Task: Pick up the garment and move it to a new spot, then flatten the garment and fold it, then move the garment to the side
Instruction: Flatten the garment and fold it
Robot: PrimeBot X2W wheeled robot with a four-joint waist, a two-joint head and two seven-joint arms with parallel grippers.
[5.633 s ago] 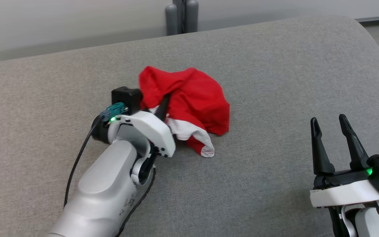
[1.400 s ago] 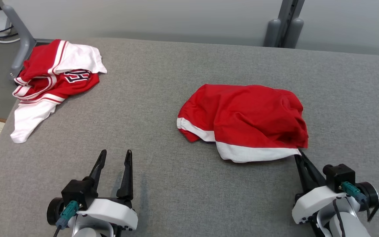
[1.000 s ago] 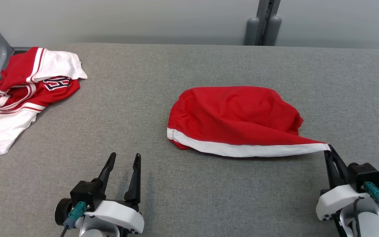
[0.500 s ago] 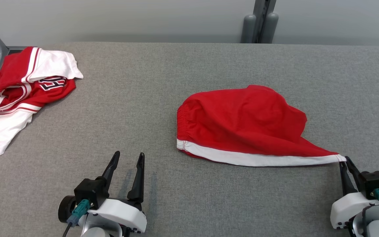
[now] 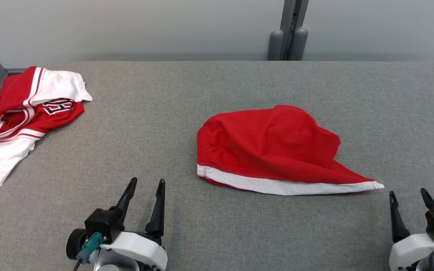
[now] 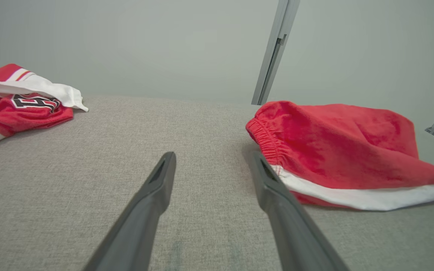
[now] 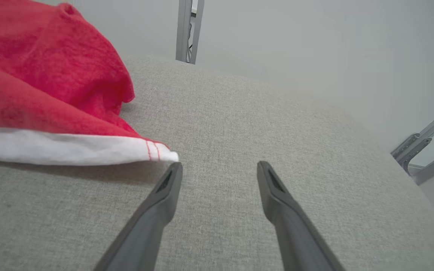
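Red shorts (image 5: 273,150) lie bunched mid-table (image 5: 164,113), white hem toward the table's near edge. Right gripper (image 5: 407,192) spread wide, empty, at the table's near right, just beside the hem corner, not touching. Left gripper (image 5: 147,181) wide, empty, near left. Jersey (image 5: 28,109) heaped at the table's far-left corner.

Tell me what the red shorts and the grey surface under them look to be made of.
Shorts: soft, matte knit or fleece, possibly a cotton blend; it shows a fuzzy nap and a gathered elastic waistband.
Surface: grey woven upholstery-like fabric, matte; a fine weave shows close up.
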